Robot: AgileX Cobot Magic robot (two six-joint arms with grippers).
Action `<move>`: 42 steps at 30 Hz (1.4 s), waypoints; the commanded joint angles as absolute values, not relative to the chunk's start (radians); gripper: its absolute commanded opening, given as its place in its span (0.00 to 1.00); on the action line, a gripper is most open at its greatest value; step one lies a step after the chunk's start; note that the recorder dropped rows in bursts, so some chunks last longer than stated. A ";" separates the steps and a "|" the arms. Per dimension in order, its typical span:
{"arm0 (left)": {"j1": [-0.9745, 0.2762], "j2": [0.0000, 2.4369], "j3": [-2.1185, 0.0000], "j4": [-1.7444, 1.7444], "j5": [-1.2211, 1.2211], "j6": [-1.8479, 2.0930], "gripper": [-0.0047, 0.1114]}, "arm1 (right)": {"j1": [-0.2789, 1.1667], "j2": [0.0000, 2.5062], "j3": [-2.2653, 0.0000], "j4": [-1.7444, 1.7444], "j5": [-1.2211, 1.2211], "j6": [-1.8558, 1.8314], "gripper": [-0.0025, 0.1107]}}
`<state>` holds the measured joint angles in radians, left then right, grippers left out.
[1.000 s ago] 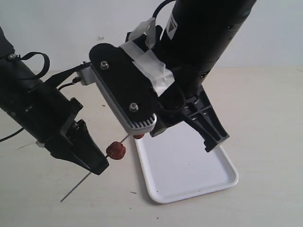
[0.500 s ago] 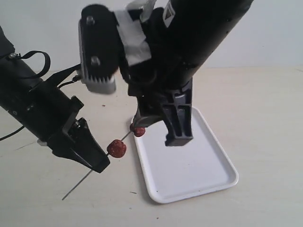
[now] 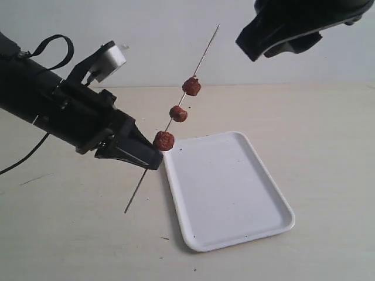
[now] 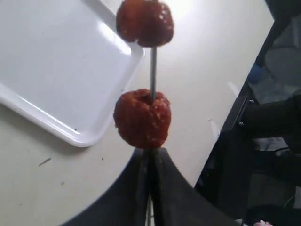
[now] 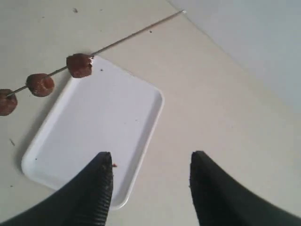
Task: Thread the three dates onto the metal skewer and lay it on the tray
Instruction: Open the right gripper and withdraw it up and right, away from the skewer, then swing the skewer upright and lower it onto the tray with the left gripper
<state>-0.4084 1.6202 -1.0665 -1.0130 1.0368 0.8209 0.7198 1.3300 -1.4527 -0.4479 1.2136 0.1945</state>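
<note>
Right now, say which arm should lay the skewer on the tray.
Left. The left gripper is shut on the skewer, three dates threaded, beside the tray; the right gripper hangs open and empty.

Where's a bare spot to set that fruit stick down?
The whole white tray is bare, and so is the table right of it. Crowded only at the tray's left edge, where the left pincer holds the skewer of dates.

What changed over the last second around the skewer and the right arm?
The right gripper lifted away from the metal skewer, up and to the right; its jaws stand open and empty. The left gripper raised the skewer and tilted it steeper, and the three dates now show along it. Unchanged: the left gripper is shut on the skewer, and the tray is in place.
</note>
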 commanded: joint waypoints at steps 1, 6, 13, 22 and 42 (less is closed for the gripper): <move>-0.408 1.617 -1.073 -1.056 1.010 0.783 0.04 | 0.720 1.315 -1.462 -0.456 1.221 0.230 0.46; -0.408 1.617 -1.073 -1.118 1.008 0.739 0.04 | 0.720 1.315 -1.462 -0.389 1.221 0.226 0.46; -0.408 1.617 -1.073 -1.147 0.981 0.692 0.04 | 0.720 1.317 -1.462 -0.508 1.221 0.242 0.37; -0.408 1.617 -1.073 -1.132 0.983 0.698 0.04 | 0.668 1.309 -1.462 -0.611 1.221 0.277 0.02; -0.408 1.617 -1.073 -1.108 0.995 0.702 0.04 | 0.259 1.424 -1.063 -0.297 0.980 0.247 0.02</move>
<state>-0.4084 1.6202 -1.0665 -1.1092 0.9849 0.6993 0.2651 1.3905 -1.1035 -0.3004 1.0565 0.2377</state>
